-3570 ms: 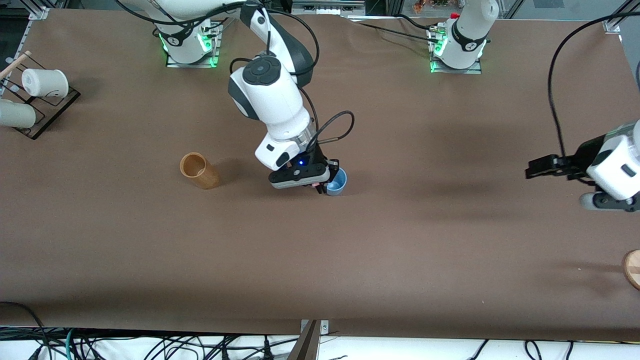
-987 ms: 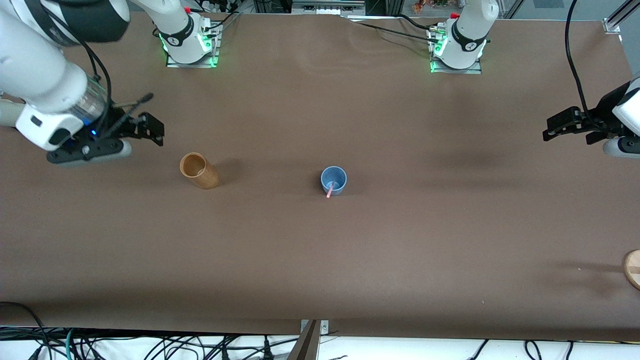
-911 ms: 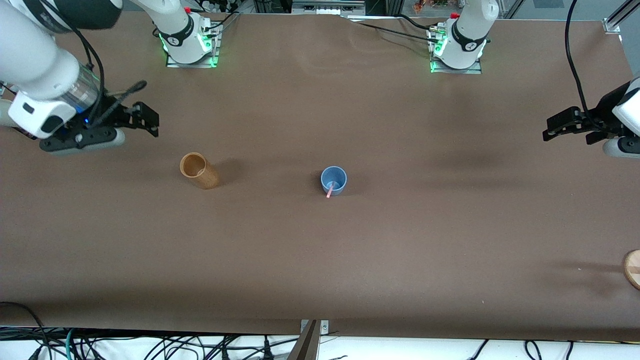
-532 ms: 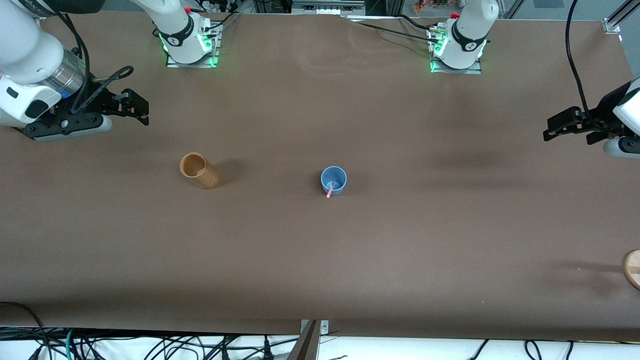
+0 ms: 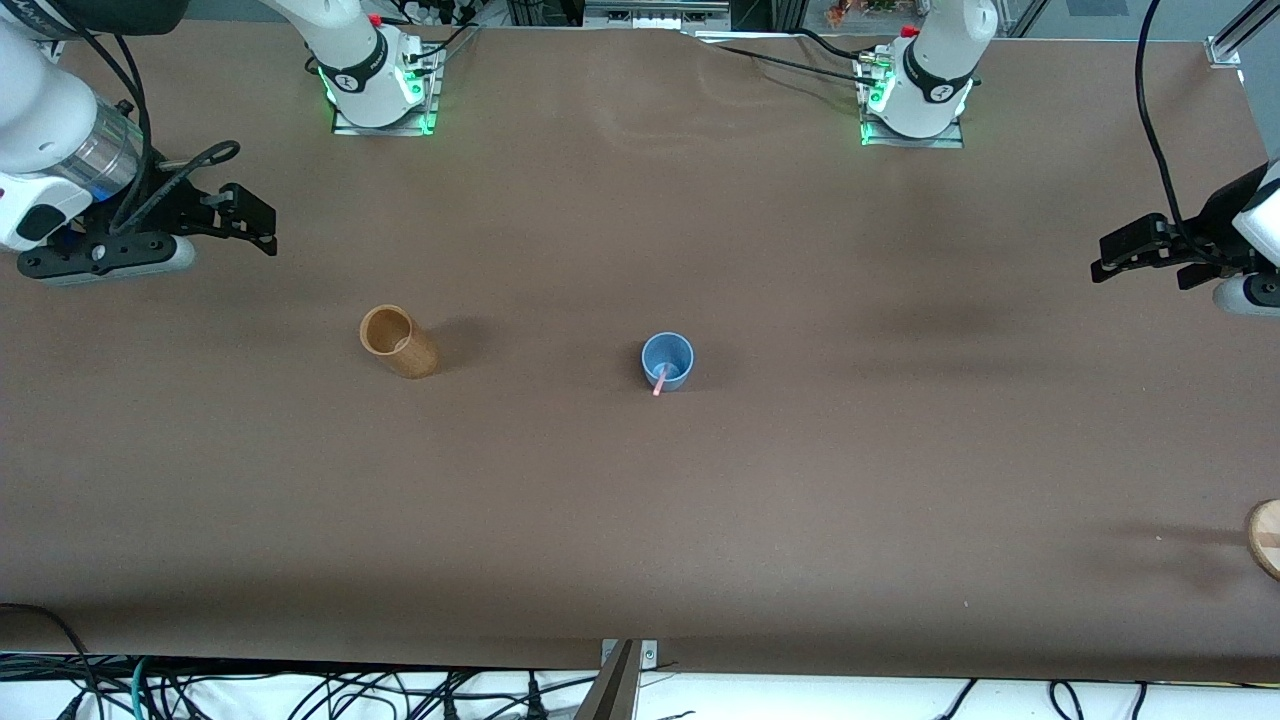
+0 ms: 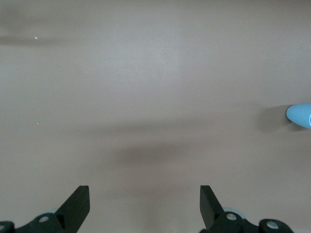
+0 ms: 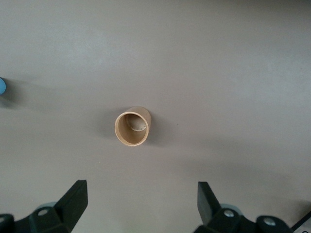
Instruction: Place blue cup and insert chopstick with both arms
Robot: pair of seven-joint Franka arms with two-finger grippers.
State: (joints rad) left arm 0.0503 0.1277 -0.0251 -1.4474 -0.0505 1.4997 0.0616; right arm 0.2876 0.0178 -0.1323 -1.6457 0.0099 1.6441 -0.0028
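The blue cup (image 5: 667, 360) stands upright near the middle of the brown table, and its edge shows in both wrist views (image 6: 300, 115) (image 7: 2, 87). The pink chopstick (image 5: 661, 380) leans inside it, its tip poking over the rim toward the front camera. My right gripper (image 5: 245, 212) hangs open and empty above the table at the right arm's end, well away from the cup. My left gripper (image 5: 1130, 248) hangs open and empty above the left arm's end of the table.
A tan wooden cup (image 5: 397, 341) (image 7: 132, 126) stands upright between the blue cup and the right arm's end. A round wooden piece (image 5: 1265, 537) lies at the table's edge at the left arm's end. Cables trail from both arm bases.
The right arm has drawn back and up toward its end of the table, away from the blue cup. The left arm has also moved a little up and back toward its own end; the blue cup has stayed put.
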